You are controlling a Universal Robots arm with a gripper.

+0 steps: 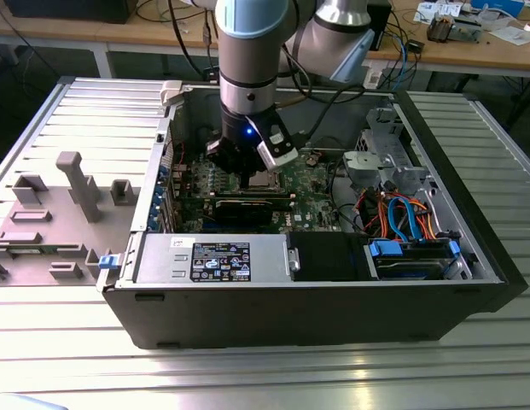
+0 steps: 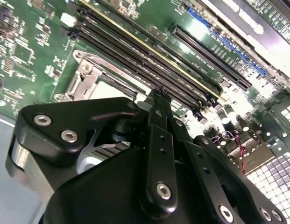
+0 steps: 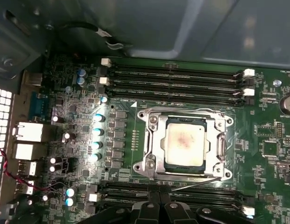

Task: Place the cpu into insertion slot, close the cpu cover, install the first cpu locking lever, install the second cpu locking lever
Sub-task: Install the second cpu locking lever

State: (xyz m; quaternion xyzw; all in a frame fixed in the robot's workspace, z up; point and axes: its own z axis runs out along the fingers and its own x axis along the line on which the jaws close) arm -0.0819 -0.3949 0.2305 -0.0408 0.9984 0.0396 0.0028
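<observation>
Inside the open computer case (image 1: 316, 299), my tool (image 2: 159, 95) hangs just above the motherboard (image 3: 271, 154), fingers pinched together and holding nothing. The cpu (image 3: 184, 141) sits in the insertion slot (image 3: 169, 164) with the cpu cover (image 3: 153, 144) down around it. I judge the thin locking lever (image 3: 196, 185) is the step in hand: press squarely, without slipping onto the memory slots (image 3: 173, 79).

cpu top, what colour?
Dull silver-grey with a faint brownish smudge; the cpu shows best in the first wrist view.
</observation>
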